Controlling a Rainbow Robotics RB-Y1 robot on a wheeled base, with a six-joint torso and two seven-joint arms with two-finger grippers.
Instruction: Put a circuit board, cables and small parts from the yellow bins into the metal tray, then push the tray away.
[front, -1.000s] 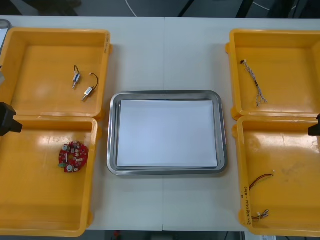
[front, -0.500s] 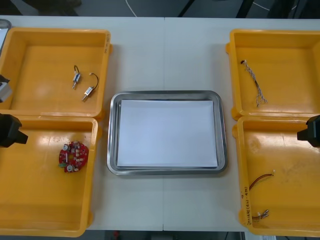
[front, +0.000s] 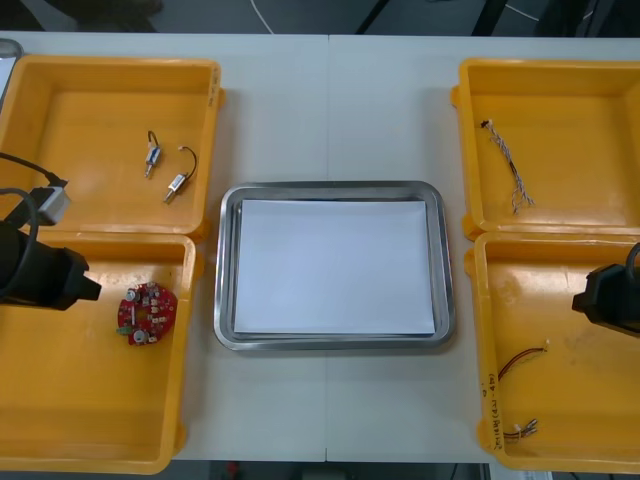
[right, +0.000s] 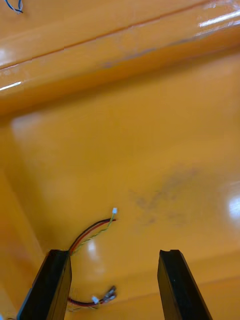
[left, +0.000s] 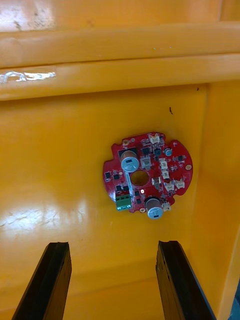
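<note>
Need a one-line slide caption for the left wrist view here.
Left gripper, fingers open, aimed at the round red circuit board lying in a yellow bin.

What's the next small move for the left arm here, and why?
Probably lower the left gripper forward over the red circuit board: its fingers stand open, the board lies untouched beyond them in the near left yellow bin, and the metal tray holds no parts. The right gripper hovers open near the red and yellow cables.
</note>
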